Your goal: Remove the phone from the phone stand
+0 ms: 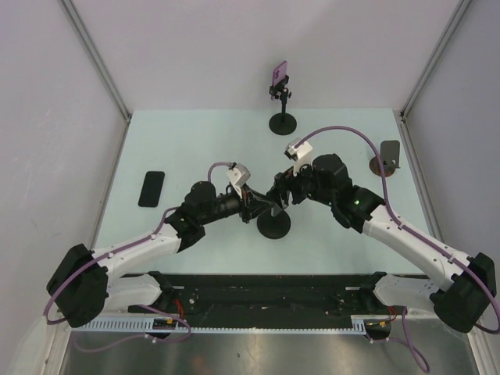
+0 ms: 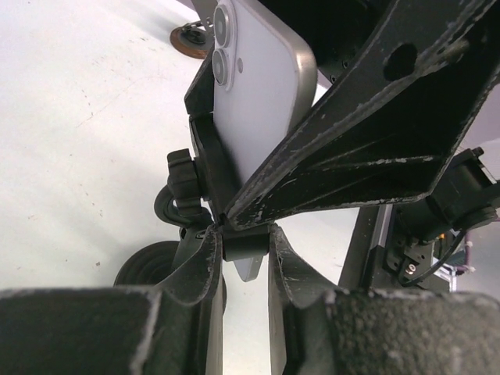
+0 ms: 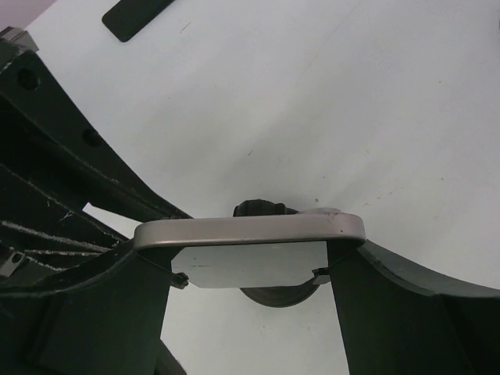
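Observation:
A silver phone (image 2: 262, 101) with two rear lenses stands in the clamp of a black phone stand (image 1: 274, 225) at the table's middle. My left gripper (image 2: 246, 238) is shut on the stand's dark clamp block just below the phone. The stand's knob (image 2: 183, 176) and round base (image 2: 148, 266) lie to its left. My right gripper (image 3: 248, 258) is shut on the phone (image 3: 250, 229), one finger on each side edge, with the stand's base (image 3: 281, 295) beneath. In the top view both grippers, left (image 1: 254, 205) and right (image 1: 281, 190), meet over the stand and hide the phone.
A black phone (image 1: 151, 188) lies flat at the table's left and shows in the right wrist view (image 3: 137, 14). A second stand with a purple phone (image 1: 282, 98) is at the back edge. A third stand (image 1: 387, 158) is at the right.

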`<act>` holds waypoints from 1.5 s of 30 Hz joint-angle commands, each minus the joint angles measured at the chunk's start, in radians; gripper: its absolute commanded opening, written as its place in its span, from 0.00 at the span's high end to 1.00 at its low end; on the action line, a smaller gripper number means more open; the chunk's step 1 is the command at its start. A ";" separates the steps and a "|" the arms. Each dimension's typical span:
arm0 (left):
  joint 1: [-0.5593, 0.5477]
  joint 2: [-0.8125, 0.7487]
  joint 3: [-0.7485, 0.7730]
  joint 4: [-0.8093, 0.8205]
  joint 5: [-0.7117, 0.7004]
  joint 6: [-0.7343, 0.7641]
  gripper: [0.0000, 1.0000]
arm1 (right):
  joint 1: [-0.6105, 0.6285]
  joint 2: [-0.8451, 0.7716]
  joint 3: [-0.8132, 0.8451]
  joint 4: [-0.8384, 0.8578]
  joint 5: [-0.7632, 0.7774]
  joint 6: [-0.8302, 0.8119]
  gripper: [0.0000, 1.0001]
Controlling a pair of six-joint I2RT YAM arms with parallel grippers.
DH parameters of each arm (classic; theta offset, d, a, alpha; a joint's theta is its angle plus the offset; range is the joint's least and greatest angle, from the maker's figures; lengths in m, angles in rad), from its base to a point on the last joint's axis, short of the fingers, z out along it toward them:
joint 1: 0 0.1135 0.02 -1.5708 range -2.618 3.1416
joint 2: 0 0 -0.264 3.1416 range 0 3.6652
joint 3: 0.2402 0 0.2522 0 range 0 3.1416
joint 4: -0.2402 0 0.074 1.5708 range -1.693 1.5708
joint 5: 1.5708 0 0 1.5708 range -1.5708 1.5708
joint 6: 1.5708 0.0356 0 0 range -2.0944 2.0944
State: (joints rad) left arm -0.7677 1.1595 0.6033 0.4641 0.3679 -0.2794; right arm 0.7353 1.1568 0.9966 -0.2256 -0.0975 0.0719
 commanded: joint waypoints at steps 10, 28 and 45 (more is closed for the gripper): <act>0.079 0.000 -0.011 0.047 0.095 -0.032 0.95 | -0.043 -0.078 -0.015 0.068 -0.217 -0.040 1.00; 0.094 -0.188 -0.022 0.016 0.074 0.012 0.05 | -0.020 -0.094 -0.004 0.206 -0.290 0.057 1.00; 0.068 -0.425 -0.022 -0.116 -0.090 0.230 0.00 | -0.014 -0.080 0.152 0.215 -0.107 0.265 1.00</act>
State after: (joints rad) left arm -0.6758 0.7292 0.5793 0.3676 0.3145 -0.1490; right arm 0.7143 1.0847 1.0687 -0.0944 -0.2939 0.2272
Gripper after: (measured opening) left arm 0.996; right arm 0.764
